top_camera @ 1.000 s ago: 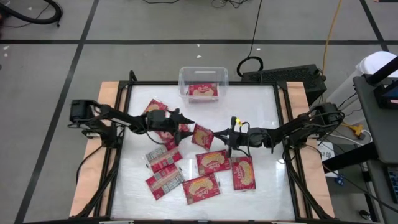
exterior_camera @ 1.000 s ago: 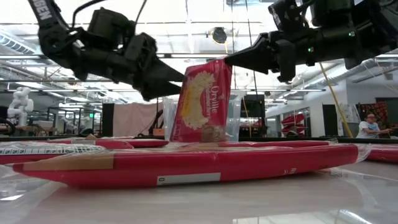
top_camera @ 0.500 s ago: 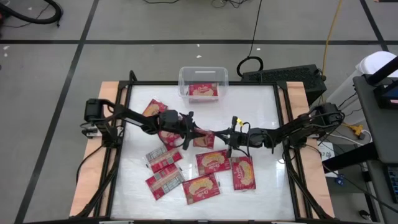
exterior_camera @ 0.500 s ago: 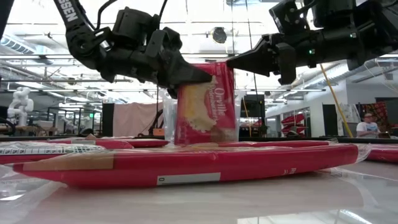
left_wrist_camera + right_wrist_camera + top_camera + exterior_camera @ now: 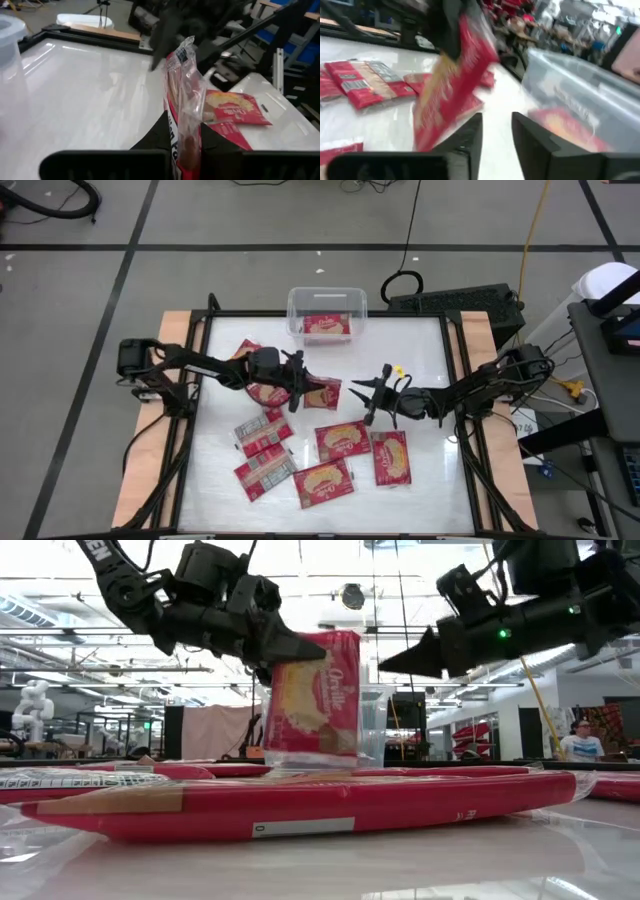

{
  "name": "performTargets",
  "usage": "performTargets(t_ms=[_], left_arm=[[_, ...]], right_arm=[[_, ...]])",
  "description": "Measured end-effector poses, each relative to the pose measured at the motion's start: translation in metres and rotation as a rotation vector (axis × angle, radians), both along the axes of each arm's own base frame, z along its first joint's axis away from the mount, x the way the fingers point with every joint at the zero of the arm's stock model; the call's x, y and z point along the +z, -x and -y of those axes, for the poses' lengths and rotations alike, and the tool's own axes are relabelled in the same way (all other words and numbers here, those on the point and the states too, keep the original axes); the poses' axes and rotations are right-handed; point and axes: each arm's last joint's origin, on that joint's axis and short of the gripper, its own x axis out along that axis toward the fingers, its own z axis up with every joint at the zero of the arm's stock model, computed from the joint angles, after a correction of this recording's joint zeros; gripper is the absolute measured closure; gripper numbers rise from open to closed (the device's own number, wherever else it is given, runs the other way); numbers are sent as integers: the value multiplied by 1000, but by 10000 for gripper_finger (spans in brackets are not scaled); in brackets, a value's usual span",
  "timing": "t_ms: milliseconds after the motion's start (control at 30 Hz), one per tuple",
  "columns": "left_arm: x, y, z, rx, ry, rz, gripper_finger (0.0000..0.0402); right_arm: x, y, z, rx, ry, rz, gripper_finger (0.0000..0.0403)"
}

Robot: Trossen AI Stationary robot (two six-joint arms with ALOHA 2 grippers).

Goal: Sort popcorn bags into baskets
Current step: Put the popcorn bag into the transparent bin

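A red popcorn bag (image 5: pixel 324 393) hangs upright over the middle of the table, my left gripper (image 5: pixel 303 387) shut on its edge. The low view shows the same bag (image 5: pixel 312 700) lifted above the packets lying flat, with the left gripper (image 5: pixel 292 646) at its top. In the left wrist view the bag (image 5: pixel 182 95) stands pinched between the fingers. My right gripper (image 5: pixel 360 397) is open, a short way right of the bag, touching nothing. The clear basket (image 5: pixel 296 310) sits at the table's far edge with one bag (image 5: pixel 326 326) inside.
Several more red bags lie flat on the white table (image 5: pixel 420 350), most in the near half, such as a bag (image 5: pixel 343 440) and a label-up bag (image 5: pixel 265 473). Another bag (image 5: pixel 250 356) lies under the left arm. A person (image 5: pixel 578 740) sits in the room behind.
The left gripper closed on the upright bag. The right gripper, which had been holding it, opened and drew back to the right. The bag shifted slightly left.
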Motion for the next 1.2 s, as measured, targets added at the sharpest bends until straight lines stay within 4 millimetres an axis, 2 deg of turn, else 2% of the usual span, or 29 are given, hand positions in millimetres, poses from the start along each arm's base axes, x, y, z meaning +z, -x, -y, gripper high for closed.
performTargets(t_ms=[267, 467, 700, 967, 1100, 1200], left_arm=[[27, 13, 2, 63, -34, 120, 378], [41, 8, 16, 31, -57, 292, 384], [42, 5, 30, 49, -98, 358, 379], [42, -1, 39, 46, -92, 565, 377], [45, 1, 37, 60, -93, 714, 377], [48, 1, 35, 66, -90, 746, 376]], right_arm=[[-18, 18, 3, -68, -291, 62, 240], [-24, 22, -1, 108, -395, 21, 211], [-27, 31, -1, 137, -422, 43, 191], [-11, 33, 0, 187, -317, 198, 196], [-2, 33, 0, 201, -299, 286, 196], [4, 33, 0, 209, -282, 344, 195]])
